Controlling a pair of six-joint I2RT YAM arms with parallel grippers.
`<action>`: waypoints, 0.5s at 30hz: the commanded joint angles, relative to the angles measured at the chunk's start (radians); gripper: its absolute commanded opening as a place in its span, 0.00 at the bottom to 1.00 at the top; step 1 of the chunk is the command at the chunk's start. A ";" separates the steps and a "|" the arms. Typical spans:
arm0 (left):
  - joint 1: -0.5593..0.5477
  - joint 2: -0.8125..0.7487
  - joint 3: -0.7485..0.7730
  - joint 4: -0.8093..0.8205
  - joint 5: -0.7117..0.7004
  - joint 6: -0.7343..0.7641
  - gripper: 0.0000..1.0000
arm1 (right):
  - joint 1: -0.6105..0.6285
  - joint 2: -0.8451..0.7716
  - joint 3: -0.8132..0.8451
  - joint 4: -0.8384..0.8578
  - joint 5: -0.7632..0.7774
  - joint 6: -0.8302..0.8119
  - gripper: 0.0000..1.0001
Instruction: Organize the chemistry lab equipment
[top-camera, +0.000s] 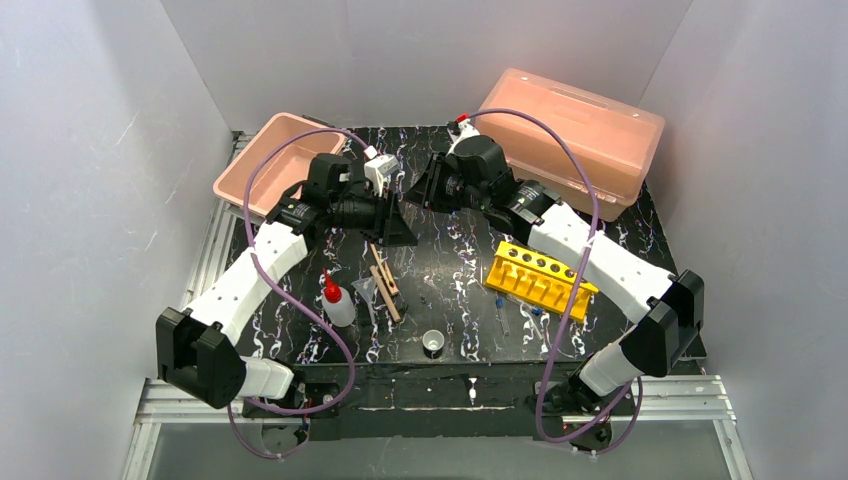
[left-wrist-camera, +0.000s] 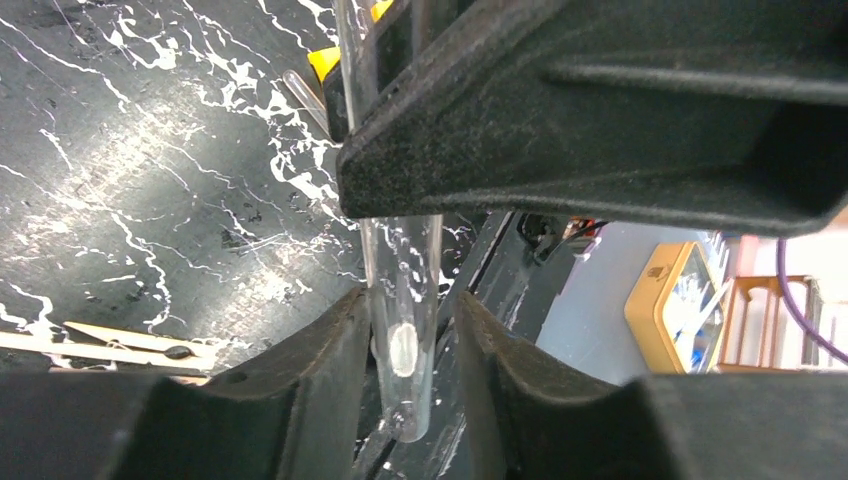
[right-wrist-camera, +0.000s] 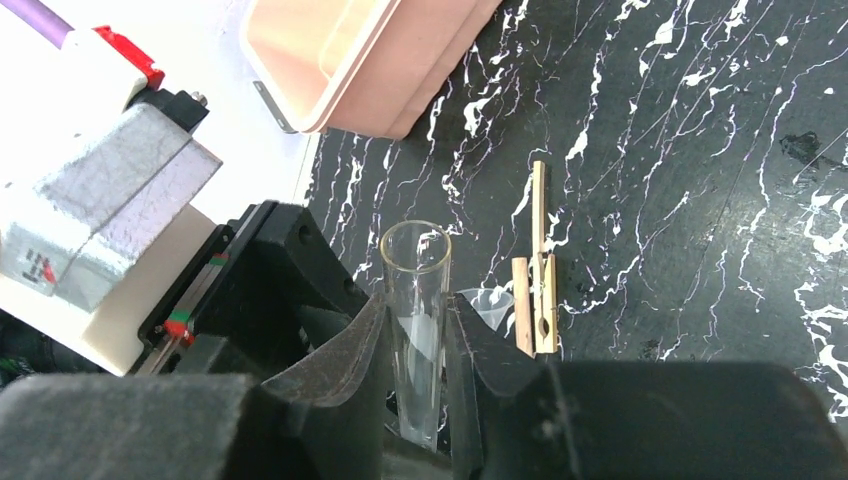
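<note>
A clear glass tube (left-wrist-camera: 403, 300) is held in the air between both grippers at the back middle of the table, its open mouth (right-wrist-camera: 415, 247) bare. My right gripper (right-wrist-camera: 416, 305) is shut on the tube, both fingers pressing its sides. My left gripper (left-wrist-camera: 412, 300) brackets the tube's rounded end: one finger touches it and a narrow gap shows at the other. On the table lie the wooden clamps (top-camera: 384, 280), the white squeeze bottle with a red nozzle (top-camera: 337, 303), the tiny white cup (top-camera: 433, 342) and the yellow holed rack (top-camera: 540, 278).
An open pink tub (top-camera: 275, 160) stands at the back left and a big pink lidded box (top-camera: 575, 135) at the back right. A small clear funnel (right-wrist-camera: 492, 305) lies beside a clamp (right-wrist-camera: 540, 290). Loose tubes (top-camera: 503, 312) lie in front of the rack.
</note>
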 joint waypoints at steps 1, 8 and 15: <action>-0.004 -0.045 0.048 -0.024 0.019 0.012 0.47 | 0.010 -0.032 0.039 0.035 0.006 -0.047 0.04; -0.002 -0.032 0.139 -0.143 -0.017 0.065 0.99 | 0.010 -0.143 -0.005 -0.051 0.148 -0.172 0.01; 0.053 -0.010 0.235 -0.319 -0.020 0.160 0.99 | 0.009 -0.396 -0.224 -0.059 0.493 -0.311 0.01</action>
